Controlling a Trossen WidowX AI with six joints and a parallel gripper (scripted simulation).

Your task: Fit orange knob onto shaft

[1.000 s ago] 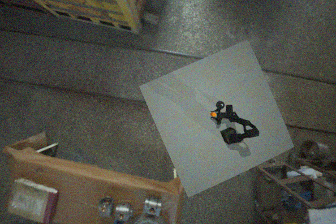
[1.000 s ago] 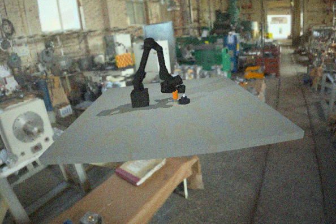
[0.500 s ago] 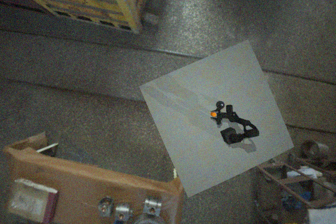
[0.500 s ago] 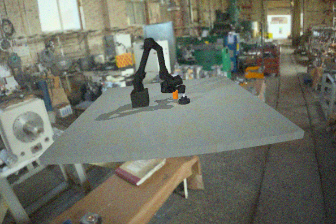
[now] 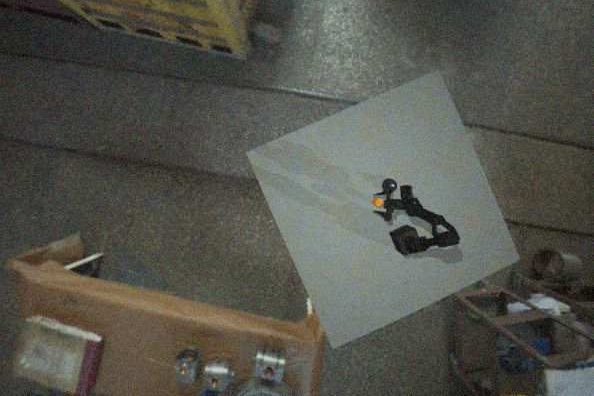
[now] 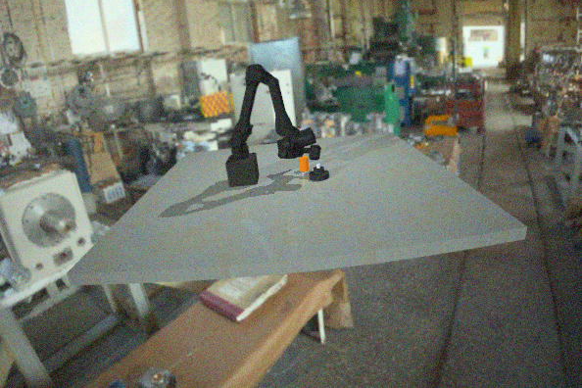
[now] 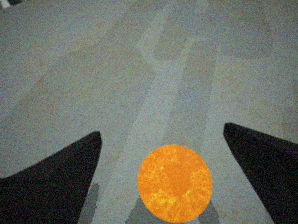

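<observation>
The orange knob (image 5: pixel 378 202) (image 6: pixel 304 164) (image 7: pixel 175 183) is a cylinder that appears to stand upright on the grey table, beside the pedestal. Its plain round top faces the wrist camera; its underside and hole are hidden. The dark round pedestal (image 5: pixel 389 186) (image 6: pixel 318 174) stands close by, with the small silver shaft (image 6: pixel 318 166) bare on top. The shaft's flat side cannot be made out. My gripper (image 6: pixel 300 151) (image 7: pixel 162 132) is wide open, with a finger on either side of the knob in the wrist view and visible gaps to both. It holds nothing.
The black arm base (image 5: pixel 406 240) (image 6: pixel 242 169) stands on the grey table (image 5: pixel 345 310) (image 6: pixel 304 240). The pedestal is very near one finger in the top view. Shadows of the arm fall across the table.
</observation>
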